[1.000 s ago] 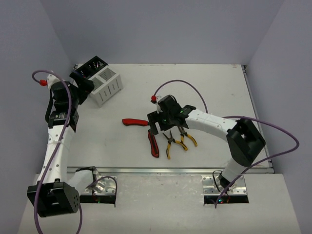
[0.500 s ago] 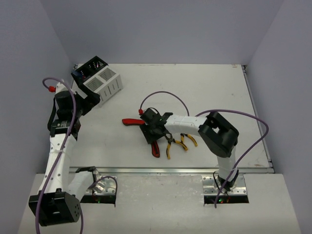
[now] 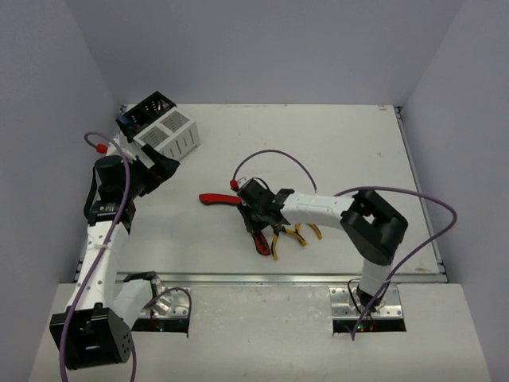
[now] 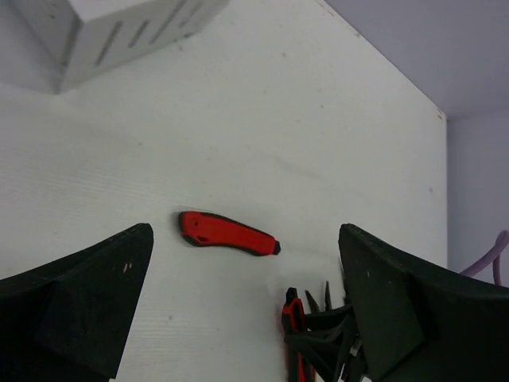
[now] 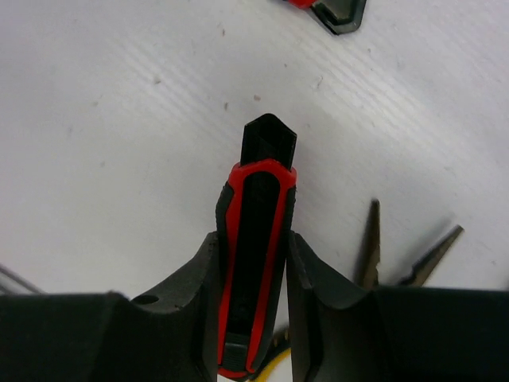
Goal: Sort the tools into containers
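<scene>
My right gripper (image 3: 258, 224) (image 5: 254, 267) is shut on a red-black utility knife (image 3: 259, 242) (image 5: 256, 239), its fingers (image 5: 191, 282) pressed against both sides of the handle just above the table. A second red-black utility knife (image 3: 218, 200) (image 4: 227, 233) lies flat to its left. Two yellow-handled pliers (image 3: 290, 235) lie right beside the held knife, and their tips (image 5: 371, 239) show in the right wrist view. The containers, a black bin (image 3: 148, 111) and a white bin (image 3: 173, 137) (image 4: 119, 32), stand at the back left. My left gripper (image 3: 165, 169) hangs open and empty near the bins.
The right arm's purple cable (image 3: 274, 157) arcs over the middle of the table. The table's metal front edge (image 3: 262, 278) runs just below the pliers. Walls close in the left, back and right sides.
My right gripper came down over the utility knife beside the pliers and shut on its handle. The left arm swung a little away from the bins toward the table's middle, still open.
</scene>
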You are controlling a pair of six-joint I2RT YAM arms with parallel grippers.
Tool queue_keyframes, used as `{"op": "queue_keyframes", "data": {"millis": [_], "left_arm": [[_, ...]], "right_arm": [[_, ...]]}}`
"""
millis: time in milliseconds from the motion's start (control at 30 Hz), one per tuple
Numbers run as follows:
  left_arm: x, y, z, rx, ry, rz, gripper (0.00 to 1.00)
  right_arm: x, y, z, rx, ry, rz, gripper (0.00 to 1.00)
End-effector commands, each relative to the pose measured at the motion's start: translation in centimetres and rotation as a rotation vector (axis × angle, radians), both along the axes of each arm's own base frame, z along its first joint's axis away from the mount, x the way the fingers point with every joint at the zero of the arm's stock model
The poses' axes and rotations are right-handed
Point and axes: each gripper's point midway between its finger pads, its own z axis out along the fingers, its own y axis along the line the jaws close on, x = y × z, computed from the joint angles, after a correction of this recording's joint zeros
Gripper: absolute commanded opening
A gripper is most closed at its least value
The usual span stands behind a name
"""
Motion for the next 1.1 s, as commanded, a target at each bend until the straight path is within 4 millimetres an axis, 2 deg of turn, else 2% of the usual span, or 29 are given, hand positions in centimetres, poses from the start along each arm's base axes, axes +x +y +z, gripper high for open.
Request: {"op": "queue_keyframes", "data": {"millis": [0, 133, 200, 267, 333, 467, 567, 767, 867, 933, 1033, 1067], "left_arm": [[-0.5, -6.4, 3.0, -0.200, -0.179, -0.332, 1.00], [-0.9, -9.4, 3.2, -0.236, -0.238, -0.414, 1.00], [-2.0, -12.7, 3.4, -0.259, -0.265, -0.514, 1.00], [-2.7, -14.7, 3.6, -0.277, -0.291, -0.571, 1.00], [-2.7, -15.4, 3.7, -0.272, -0.307, -0.577, 0.97], [-3.1, -17.1, 3.6, -0.275, -0.304, -0.615, 0.85], [-3.3, -18.7, 3.2, -0.286, -0.279, -0.652, 0.78], [-4.0, -22.4, 2.6, -0.312, -0.231, -0.728, 0.70], [-4.1, -23.7, 3.0, -0.316, -0.210, -0.758, 0.54], [-4.4, -24.8, 3.2, -0.316, -0.200, -0.784, 0.34], [-4.1, -25.2, 3.2, -0.290, -0.182, -0.778, 0.01], [-3.8, -25.0, 3.1, -0.274, -0.179, -0.760, 0.00]], "right_arm": [[1.8, 2.7, 8.9, 0.247, -0.279, 0.156, 0.00], [1.3, 2.9, 13.5, 0.356, -0.402, 0.237, 0.00], [1.1, 2.9, 15.0, 0.394, -0.438, 0.256, 0.00], [0.8, 2.8, 16.5, 0.431, -0.476, 0.267, 0.00], [0.6, 2.4, 17.3, 0.449, -0.498, 0.269, 0.00], [-0.3, 2.4, 20.1, 0.513, -0.533, 0.310, 0.00], [-0.6, 2.4, 21.3, 0.534, -0.551, 0.318, 0.00], [-0.6, 2.5, 21.7, 0.531, -0.550, 0.327, 0.00], [-0.7, 2.5, 22.0, 0.542, -0.555, 0.328, 0.00], [-0.7, 2.4, 22.2, 0.546, -0.560, 0.327, 0.00], [-0.6, 2.3, 22.5, 0.545, -0.570, 0.320, 0.00], [-0.5, 2.2, 22.4, 0.539, -0.572, 0.317, 0.07]]}}
